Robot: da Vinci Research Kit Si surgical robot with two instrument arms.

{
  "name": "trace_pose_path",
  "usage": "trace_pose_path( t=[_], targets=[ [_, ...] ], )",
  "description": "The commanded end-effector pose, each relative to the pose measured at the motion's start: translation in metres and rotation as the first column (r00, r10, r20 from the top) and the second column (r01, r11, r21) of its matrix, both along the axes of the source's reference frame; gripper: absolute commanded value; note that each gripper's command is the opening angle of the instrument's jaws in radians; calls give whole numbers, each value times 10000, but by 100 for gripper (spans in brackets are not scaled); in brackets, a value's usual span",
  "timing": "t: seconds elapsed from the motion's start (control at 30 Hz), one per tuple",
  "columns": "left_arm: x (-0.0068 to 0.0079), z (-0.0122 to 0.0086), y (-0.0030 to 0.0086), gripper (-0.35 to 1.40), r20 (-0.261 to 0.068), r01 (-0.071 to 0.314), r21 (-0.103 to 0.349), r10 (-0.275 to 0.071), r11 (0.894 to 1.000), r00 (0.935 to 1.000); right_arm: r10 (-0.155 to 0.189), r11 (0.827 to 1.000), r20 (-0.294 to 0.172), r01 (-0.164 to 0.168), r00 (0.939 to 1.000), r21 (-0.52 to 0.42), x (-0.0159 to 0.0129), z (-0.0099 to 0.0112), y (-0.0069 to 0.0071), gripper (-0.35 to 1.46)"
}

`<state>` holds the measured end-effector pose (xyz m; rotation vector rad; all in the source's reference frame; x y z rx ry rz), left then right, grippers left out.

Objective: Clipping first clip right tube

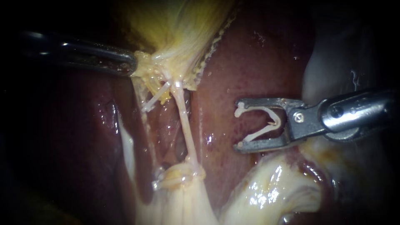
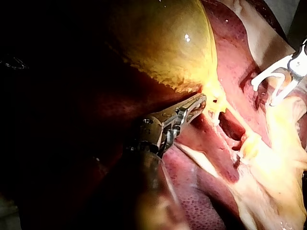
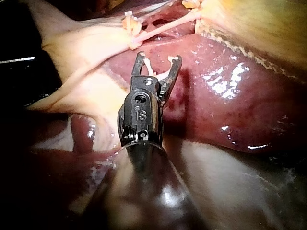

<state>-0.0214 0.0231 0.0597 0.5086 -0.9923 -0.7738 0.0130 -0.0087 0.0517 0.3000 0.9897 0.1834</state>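
While the left instrument's [image 1: 132, 66] end effector is clamped on the gallbladder [image 1: 175, 29] neck, the right instrument [image 1: 239, 125] holds a clip [image 1: 258, 134] in its wide-spread end effector over the liver [image 1: 250, 62], apart from the right tube [image 1: 186, 125]. The tube looks thin, soft, slippery and tearable; clip it mid-span.

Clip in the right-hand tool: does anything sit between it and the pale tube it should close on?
Nothing visible does. The clip, held in the right instrument's jaws, hangs beside the right tube, apart from it; only bare liver lies behind the gap.
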Motion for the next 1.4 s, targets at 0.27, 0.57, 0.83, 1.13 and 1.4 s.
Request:
trace_pose_path(
  t=[0.27, 0.57, 0.83, 1.13, 1.4],
  targets=[
    [-2, 1, -1, -35, -6, 10, -12, -10, 10000, 10000, 139, 9919, 100, -151, 9999, 1261, 23, 17, -12, 48],
    [-3, 3, -3, -35, -18, 21, -29, -21, 10000, 10000, 426, 9617, -323, -322, 9986, 2721, 45, 46, -24, 48],
    [-5, 5, -4, -35, -29, 32, -43, -32, 10000, 10000, 650, 9388, -516, -435, 9966, 3417, 65, 64, -31, 48],
    [-6, 6, -5, -35, -38, 40, -52, -41, 10000, 10000, 838, 9106, -932, -382, 9921, 4116, 85, 80, -34, 48],
    [-7, 7, -6, -35, -44, 46, -62, -46, 10000, 10000, 1160, 8485, -1773, -48, 9773, 5291, 95, 77, -35, 48]
  ],
)
